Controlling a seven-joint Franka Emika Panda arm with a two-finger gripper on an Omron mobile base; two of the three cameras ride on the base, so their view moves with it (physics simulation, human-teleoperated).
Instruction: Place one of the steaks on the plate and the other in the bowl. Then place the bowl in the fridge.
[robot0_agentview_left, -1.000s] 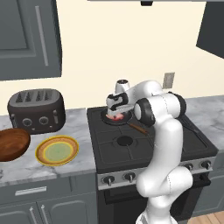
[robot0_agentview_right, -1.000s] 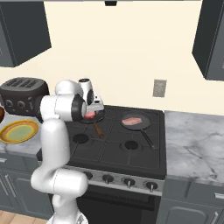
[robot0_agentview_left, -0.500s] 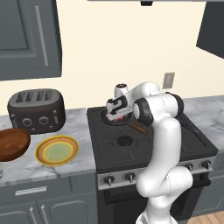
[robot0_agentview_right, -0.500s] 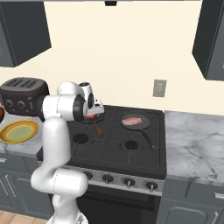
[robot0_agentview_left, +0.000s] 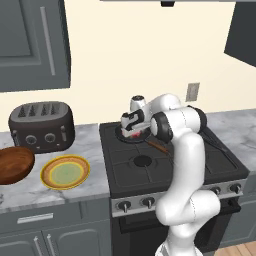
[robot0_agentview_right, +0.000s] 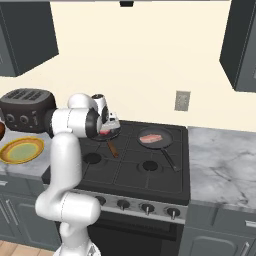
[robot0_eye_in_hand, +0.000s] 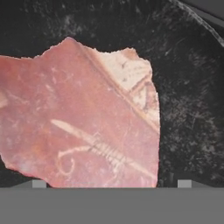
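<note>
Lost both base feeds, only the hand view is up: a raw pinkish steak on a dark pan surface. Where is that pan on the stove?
Observer: The black frying pan sits on the rear left burner of the dark stove, with the gripper low over it.
Operator: Second steak?
Observer: The other pinkish-red marbled steak lies in a second black pan on the rear right burner.
Operator: Plate and bowl?
Observer: The round yellow-rimmed plate and the dark reddish-brown wooden bowl sit on the grey marble counter left of the stove, before a dark toaster.
</note>
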